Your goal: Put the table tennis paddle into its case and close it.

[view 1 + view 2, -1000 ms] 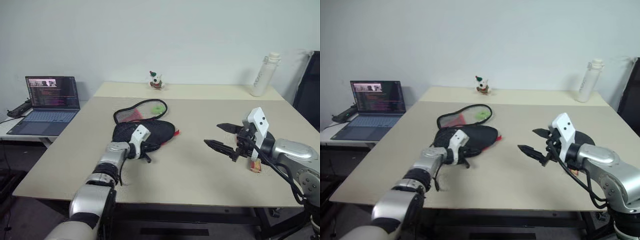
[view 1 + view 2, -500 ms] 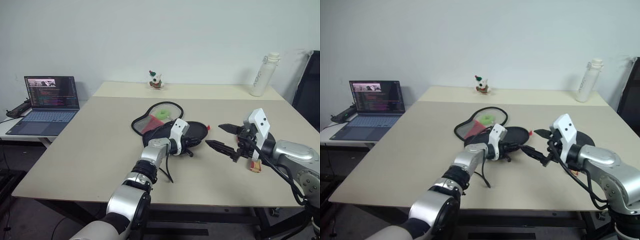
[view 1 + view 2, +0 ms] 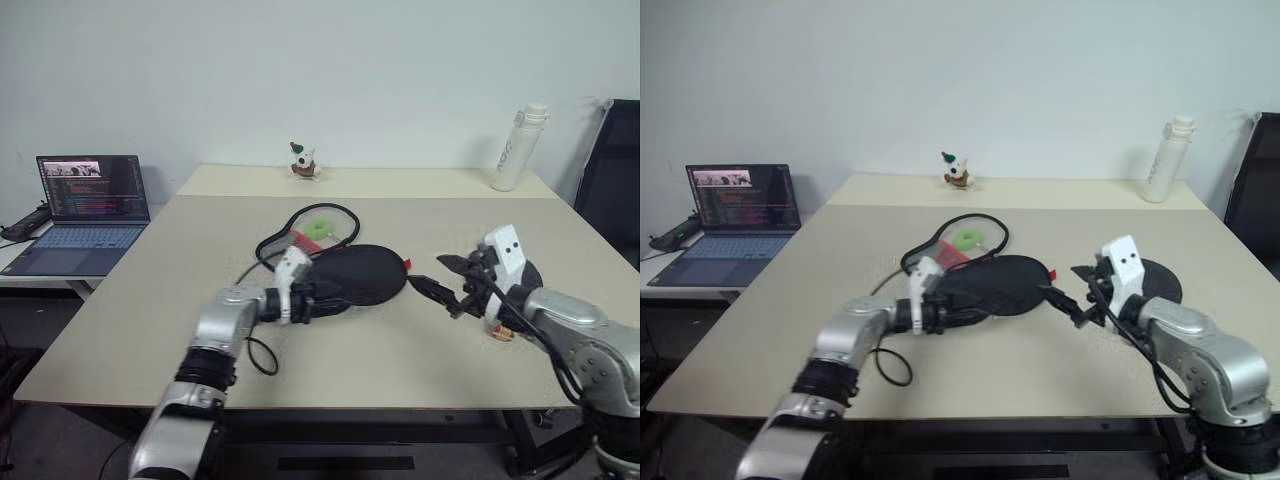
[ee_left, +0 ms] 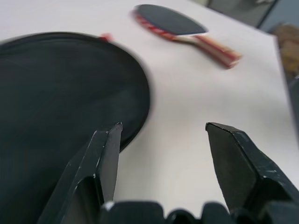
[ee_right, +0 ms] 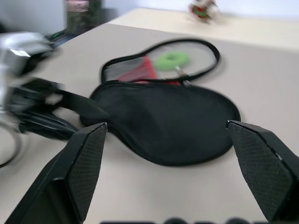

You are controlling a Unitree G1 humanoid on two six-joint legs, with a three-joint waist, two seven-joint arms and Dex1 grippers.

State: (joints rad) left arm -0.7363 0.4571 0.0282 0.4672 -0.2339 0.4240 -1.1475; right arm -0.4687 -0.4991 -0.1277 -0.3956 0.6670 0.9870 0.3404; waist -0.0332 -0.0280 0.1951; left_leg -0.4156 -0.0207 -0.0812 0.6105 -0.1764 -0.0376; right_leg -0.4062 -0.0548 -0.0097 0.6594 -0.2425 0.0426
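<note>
The case (image 3: 358,274) lies flat mid-table, a black pouch with its mesh flap (image 3: 305,231) folded open behind it, red showing inside. My left gripper (image 3: 328,297) is open at the case's near-left edge, and in its wrist view one finger (image 4: 105,154) sits beside the black fabric (image 4: 56,93) with nothing between the jaws. My right gripper (image 3: 425,272) stands open just right of the case, pointing at it. The table tennis paddle (image 3: 1162,278) lies on the table behind my right wrist, and its black face and striped handle show in the left wrist view (image 4: 170,19).
A lime-green round thing (image 3: 318,226) sits on the mesh flap. An open laptop (image 3: 88,200) is on a side desk to the left. A small figurine (image 3: 301,162) and a white bottle (image 3: 510,150) stand at the far edge. A black cable loop (image 3: 262,360) hangs by my left arm.
My left gripper dragged the case to the right toward the right gripper, then opened, let go and drew back to the left. The right gripper sank slightly. The camera shifted a little.
</note>
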